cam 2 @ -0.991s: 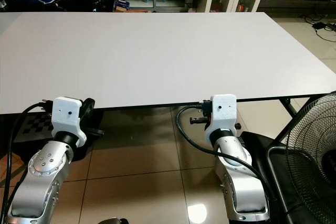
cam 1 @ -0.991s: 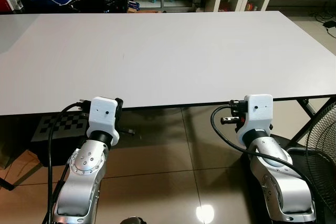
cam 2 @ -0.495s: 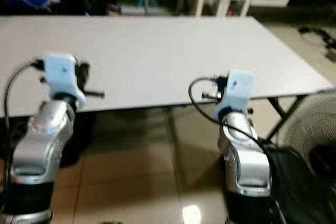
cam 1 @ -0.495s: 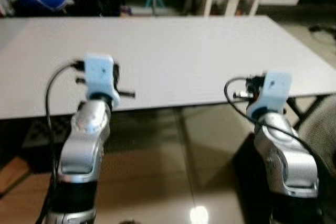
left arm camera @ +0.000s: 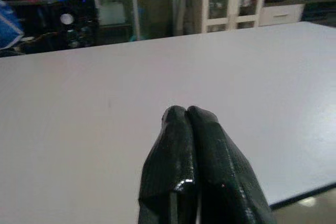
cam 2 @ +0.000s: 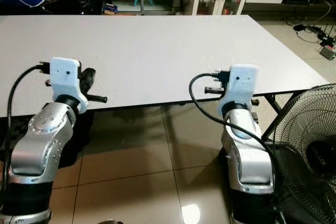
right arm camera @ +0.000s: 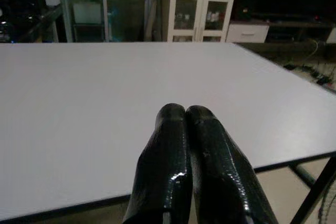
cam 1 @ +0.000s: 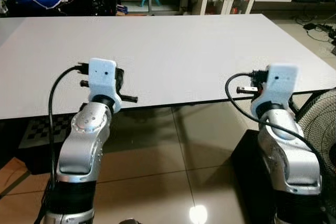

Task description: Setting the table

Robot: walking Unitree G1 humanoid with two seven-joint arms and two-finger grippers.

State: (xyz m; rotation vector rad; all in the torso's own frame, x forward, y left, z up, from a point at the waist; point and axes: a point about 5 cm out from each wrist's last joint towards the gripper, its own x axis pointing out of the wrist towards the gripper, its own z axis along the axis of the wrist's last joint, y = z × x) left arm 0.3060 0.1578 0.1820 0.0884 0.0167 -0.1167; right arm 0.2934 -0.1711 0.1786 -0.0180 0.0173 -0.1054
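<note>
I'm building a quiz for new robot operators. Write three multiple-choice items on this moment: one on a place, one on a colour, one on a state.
1. Where does the fan stand?
A. On the table
B. On the floor at the robot's right
C. Behind the cabinet

2. What colour is the table top?
A. White
B. Black
C. Green

3. How are the left gripper's fingers?
A. Wide apart
B. Clamped on a plate
C. Pressed together, empty

Key: 1 B, the fan stands low beside the right arm. 2 A, the table is plain white. 3 C, the left gripper shows both fingertips touching, nothing between.
</note>
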